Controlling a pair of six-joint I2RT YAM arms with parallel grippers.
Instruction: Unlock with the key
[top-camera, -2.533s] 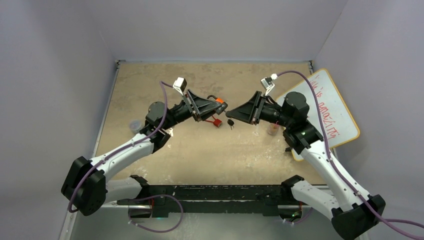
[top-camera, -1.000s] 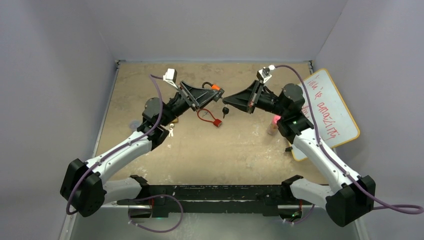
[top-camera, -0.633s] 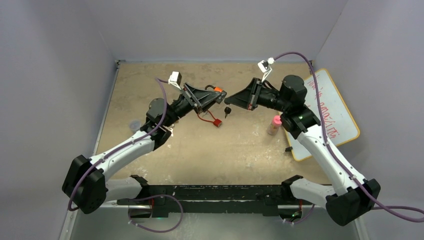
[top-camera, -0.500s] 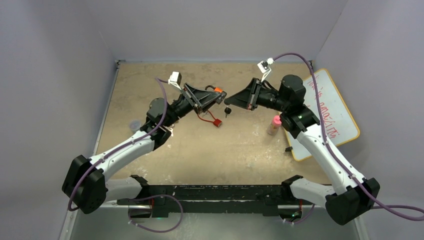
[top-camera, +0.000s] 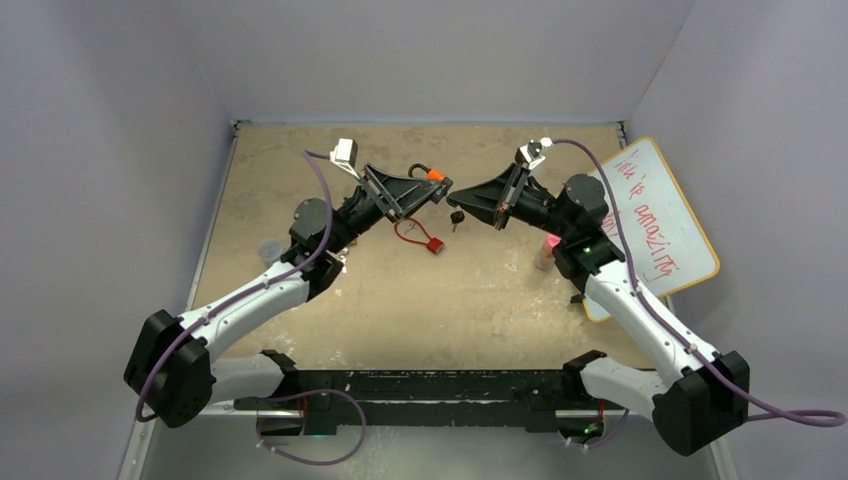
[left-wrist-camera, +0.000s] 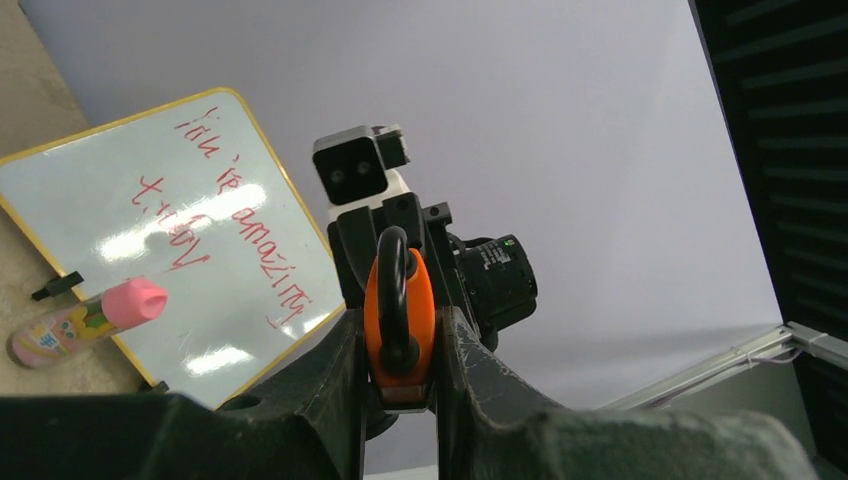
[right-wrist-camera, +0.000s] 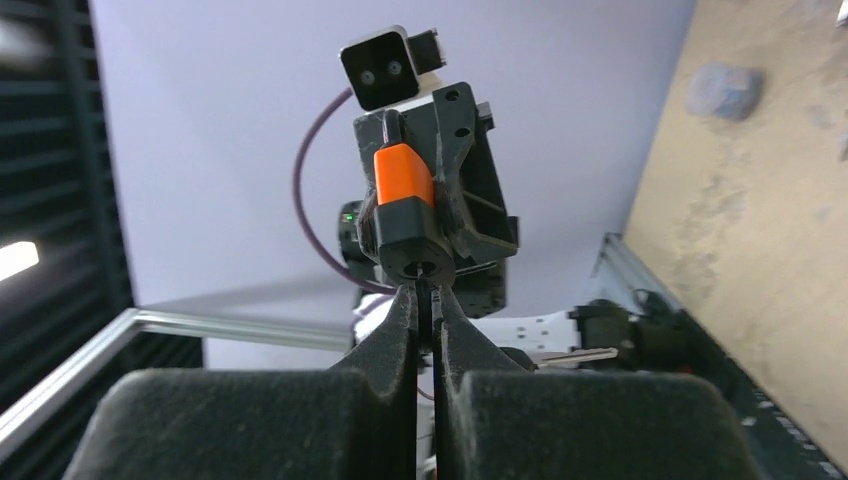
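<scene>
My left gripper (top-camera: 441, 187) is shut on an orange and black padlock (top-camera: 432, 175) and holds it above the table's middle. In the left wrist view the padlock (left-wrist-camera: 400, 315) sits upright between the fingers (left-wrist-camera: 340, 370), black shackle towards the camera. My right gripper (top-camera: 456, 194) faces it tip to tip, shut on a thin black key (right-wrist-camera: 427, 305). In the right wrist view the key's tip is at the keyhole in the padlock's black underside (right-wrist-camera: 412, 255); I cannot tell how far in it is. A second key (top-camera: 457, 217) dangles below the right gripper.
A red tag (top-camera: 436, 245) on a red cord lies on the tan table under the padlock. A whiteboard (top-camera: 655, 225) with red writing lies at the right edge. A pink-capped tube (top-camera: 548, 250) stands beside it. A small clear cap (top-camera: 268, 250) sits at the left.
Both grippers have stayed tip to tip and shifted slightly. The right arm's wrist has turned and partly covers the pink-capped tube. The left grip is unchanged; the right gripper has closed.
</scene>
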